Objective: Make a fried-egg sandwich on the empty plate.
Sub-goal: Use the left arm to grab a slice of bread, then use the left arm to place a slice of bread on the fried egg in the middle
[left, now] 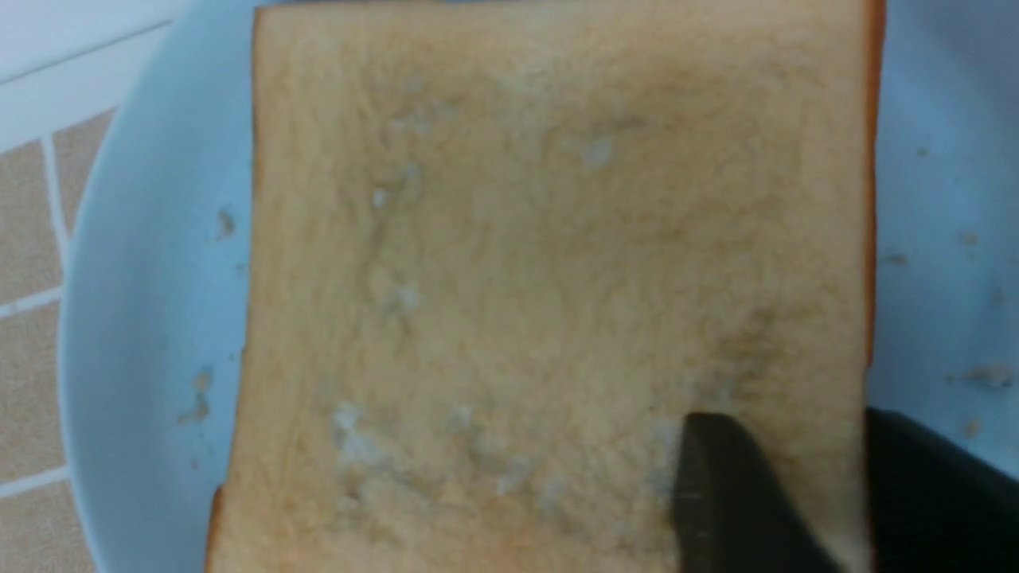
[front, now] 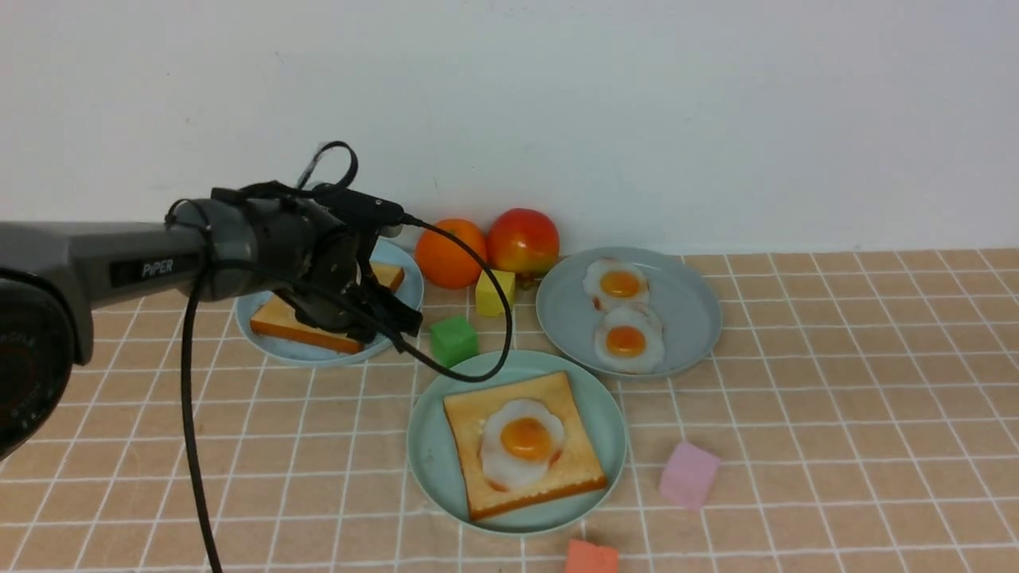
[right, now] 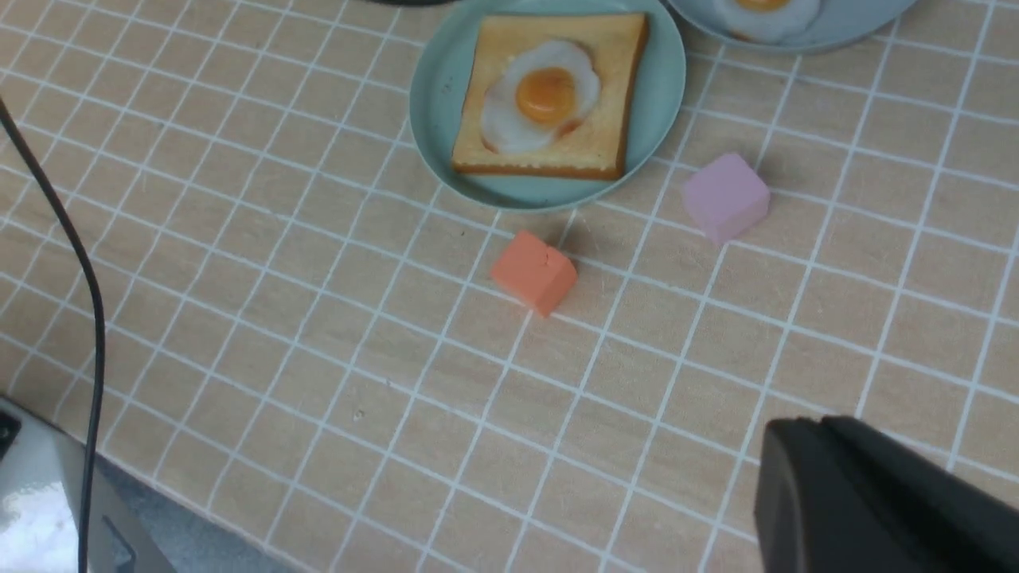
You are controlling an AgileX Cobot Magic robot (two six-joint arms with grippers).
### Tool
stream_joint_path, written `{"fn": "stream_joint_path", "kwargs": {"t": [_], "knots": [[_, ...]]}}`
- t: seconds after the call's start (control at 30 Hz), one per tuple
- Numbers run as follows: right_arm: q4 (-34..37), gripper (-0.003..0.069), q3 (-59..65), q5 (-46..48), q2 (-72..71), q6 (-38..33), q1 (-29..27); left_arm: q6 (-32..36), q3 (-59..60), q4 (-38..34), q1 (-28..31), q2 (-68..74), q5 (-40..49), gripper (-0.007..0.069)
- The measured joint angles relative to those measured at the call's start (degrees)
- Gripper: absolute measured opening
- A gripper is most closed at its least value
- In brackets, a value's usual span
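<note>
Our left tool [left: 804,477] straddles an edge of the far-left toast [left: 517,263]; gripping or not, we cannot tell. Probably light, stiff: pinch its crust. The egg-topped slice [front: 569,465] sits on the near plate [front: 424,469].

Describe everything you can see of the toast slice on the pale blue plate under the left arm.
The toast slice is square, golden-tan, with a thin orange-brown crust and whitish flecks on its spongy-looking face. It lies flat on the pale blue plate at the robot's left. The fingers of the left gripper stand either side of one crust edge; whether they pinch it is unclear.
</note>
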Motion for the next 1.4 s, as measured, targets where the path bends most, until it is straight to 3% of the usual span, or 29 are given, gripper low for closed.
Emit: {"fn": "stream_joint_path", "kwargs": {"t": [0.13, 0.37, 0.53, 0.57, 0.67, 0.77, 1.0, 1.4], "knots": [[0.1, 0.0040, 0.0, 0.5, 0.0, 0.0, 0.0, 0.2, -0.1, 0.6, -0.5, -1.7, 2.6, 0.0033], [0.1, 0.0043, 0.0, 0.6, 0.0, 0.0, 0.0, 3.9, 1.7, 0.5, -2.7, -15.2, 8.3, 0.0018], [0.0, 0.0051, 0.0, 0.5, -0.2, 0.0, 0.0, 23.9, 13.4, -6.6, -11.5, -28.6, 4.7, 0.0018], [0.0, 0.0051, 0.0, 0.5, -0.2, 0.0, 0.0, 24.9, 14.0, -7.0, -11.5, -28.6, 4.5, 0.0018], [0.1, 0.0053, 0.0, -0.5, -0.7, 0.0, 0.0, 41.3, 22.1, -14.9, -18.4, -31.6, 1.9, 0.0018], [1.0, 0.0057, 0.0, -1.2, -1.2, 0.0, 0.0, 46.9, 24.7, -18.2, -20.1, -30.3, 0.4, 0.0018], [2.0, 0.0065, 0.0, -1.3, -2.4, 0.0, 0.0, 54.0, 25.2, -19.7, -20.3, -24.3, -5.6, 0.0018], [2.2, 0.0082, 0.0, -1.3, -2.4, 0.0, 0.0, 55.1, 25.2, -24.8, -20.3, -21.6, -6.7, 0.0018]]}}
